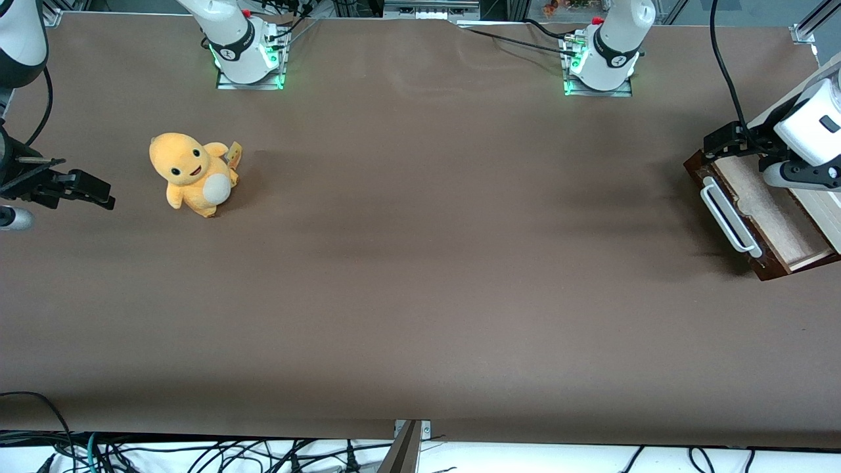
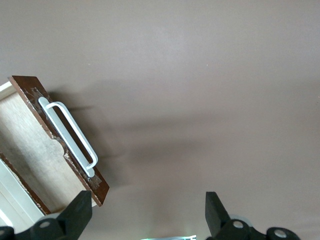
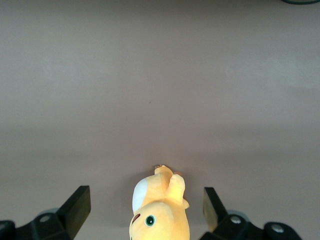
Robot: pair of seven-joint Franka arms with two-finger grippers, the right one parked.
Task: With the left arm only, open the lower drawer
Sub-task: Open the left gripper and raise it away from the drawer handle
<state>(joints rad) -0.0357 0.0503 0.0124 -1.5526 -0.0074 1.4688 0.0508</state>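
The lower drawer (image 1: 767, 209) stands pulled out from its cabinet at the working arm's end of the table, its pale tan lining showing. Its long white bar handle (image 1: 729, 215) runs along the dark brown front. My left arm's gripper (image 1: 721, 140) hangs above the drawer's end that is farther from the front camera, clear of the handle. In the left wrist view the gripper (image 2: 148, 206) is open and empty, with bare table between its fingers. The drawer (image 2: 30, 155) and its handle (image 2: 70, 137) lie off to one side of it.
The cream-white cabinet (image 1: 829, 220) sits at the table edge and also shows in the left wrist view (image 2: 9, 202). An orange plush toy (image 1: 192, 174) stands toward the parked arm's end and shows in the right wrist view (image 3: 160, 212). Brown table cloth (image 1: 420, 263) spans between.
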